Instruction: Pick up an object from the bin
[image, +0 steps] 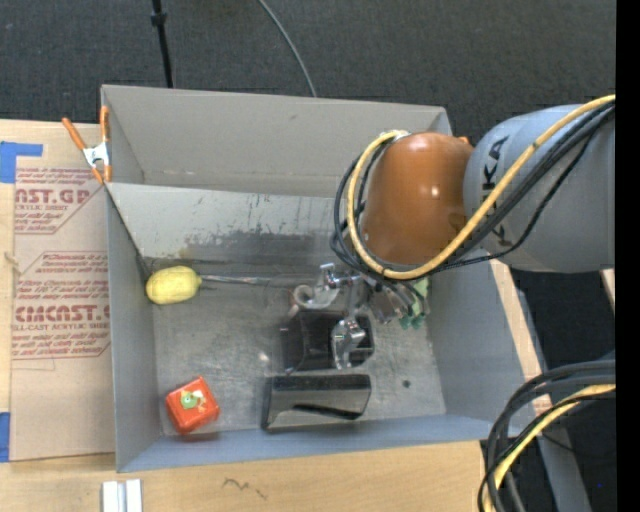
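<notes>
My gripper (328, 318) hangs low over the middle of the bin, open, with its metal fingertips (350, 342) spread apart. A small black block (303, 346) lies on the floor right beneath it, touching or nearly touching the lower fingertip; nothing is held between the fingers. Just in front of that block, a larger dark wedge-shaped black thing (314, 398) rests along the bin's near wall. Something small and green (417, 302) peeks out under the arm's right side, mostly hidden.
A yellow lemon-like thing (172, 286) with a thin stem lies at the left wall. An orange-red cube with a green spot (192, 407) sits in the near left corner. The orange-domed wrist and its cables cover the far part of the bin's right half.
</notes>
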